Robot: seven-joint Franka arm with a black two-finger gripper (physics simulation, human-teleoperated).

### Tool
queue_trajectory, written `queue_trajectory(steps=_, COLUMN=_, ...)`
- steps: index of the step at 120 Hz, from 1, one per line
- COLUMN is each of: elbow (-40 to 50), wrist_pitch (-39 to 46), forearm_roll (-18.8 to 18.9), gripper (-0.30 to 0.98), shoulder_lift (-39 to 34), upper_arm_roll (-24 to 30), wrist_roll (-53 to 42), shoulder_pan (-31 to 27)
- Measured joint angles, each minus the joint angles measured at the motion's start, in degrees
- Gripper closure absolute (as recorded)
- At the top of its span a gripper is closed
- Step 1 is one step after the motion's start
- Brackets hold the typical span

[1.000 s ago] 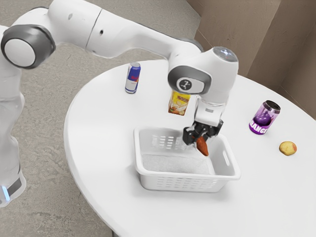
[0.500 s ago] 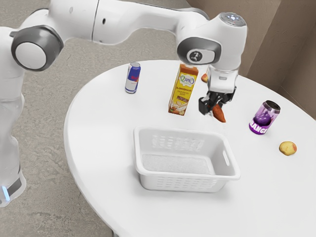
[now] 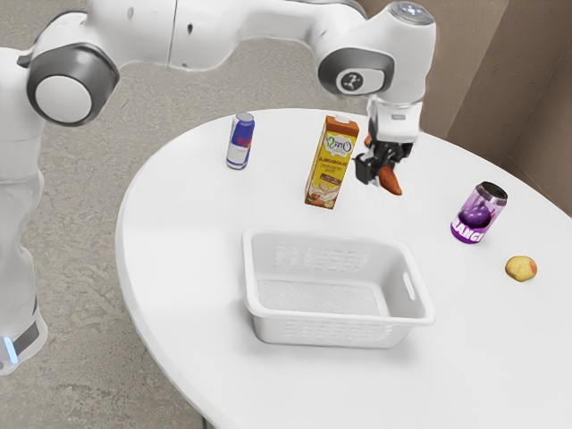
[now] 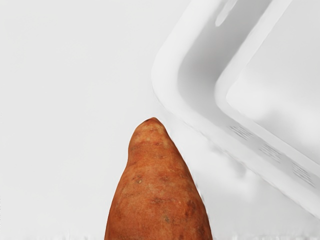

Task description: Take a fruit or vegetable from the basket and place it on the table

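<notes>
Above the table, fingers grip the sweet potato, its width apart.

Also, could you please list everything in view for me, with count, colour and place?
Sweet potato: one, orange-brown, held up above the table
Basket: one, white, on the table
Table: one, white, under the basket
Carton: one, yellow and orange-brown, upright beyond the basket
Slim can: one, blue and silver, at the exterior view's left of the carton
Wider can: one, purple, nearest the round fruit
Round fruit: one, yellow with red, toward the exterior view's right
Partly hidden item: one, reddish, behind the pincer
Floor: one, grey, below
Walls: brown, background
Arm: one, white and grey, overhead
Pincer: one, black, shut on the sweet potato
</notes>
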State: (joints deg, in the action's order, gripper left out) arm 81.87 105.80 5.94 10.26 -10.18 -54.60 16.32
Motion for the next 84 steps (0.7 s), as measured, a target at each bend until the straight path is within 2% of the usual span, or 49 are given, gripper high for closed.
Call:
queue_trajectory(steps=13, elbow=0.0, wrist_pitch=0.0, forearm_roll=-2.4, gripper=0.54, shoulder_lift=0.0, upper_arm_roll=-1.7, wrist_roll=-0.4, shoulder_pan=-0.4)
queue_trajectory(steps=30, elbow=0.0, wrist_pitch=0.0, forearm_roll=-3.8, gripper=0.54, shoulder_lift=0.0, upper_arm_roll=-1.9, wrist_roll=-0.9, shoulder_pan=-0.3)
queue_trajectory(steps=42, elbow=0.1, wrist_pitch=-0.4, forearm_roll=-4.8, gripper=0.29, shoulder_lift=0.0, upper_arm_roll=-2.2, wrist_roll=-1.2, shoulder_pan=-0.2)
queue_trajectory(steps=52, elbow=0.1, wrist_pitch=-0.7, forearm_roll=-7.4, gripper=0.16, shoulder_lift=0.0, upper_arm_roll=-4.4, wrist_roll=-1.4, shoulder_pan=-0.2)
queue_trajectory(steps=65, elbow=0.1, wrist_pitch=-1.0, forearm_roll=-9.4, gripper=0.07, shoulder_lift=0.0, upper_arm_roll=-5.1, wrist_roll=-1.7, shoulder_pan=-0.4)
queue_trajectory(steps=84, elbow=0.1, wrist_pitch=-1.2, forearm_roll=-10.1, gripper=0.02, shoulder_lift=0.2, upper_arm_roll=-5.0, wrist_roll=-2.0, shoulder_pan=-0.1)
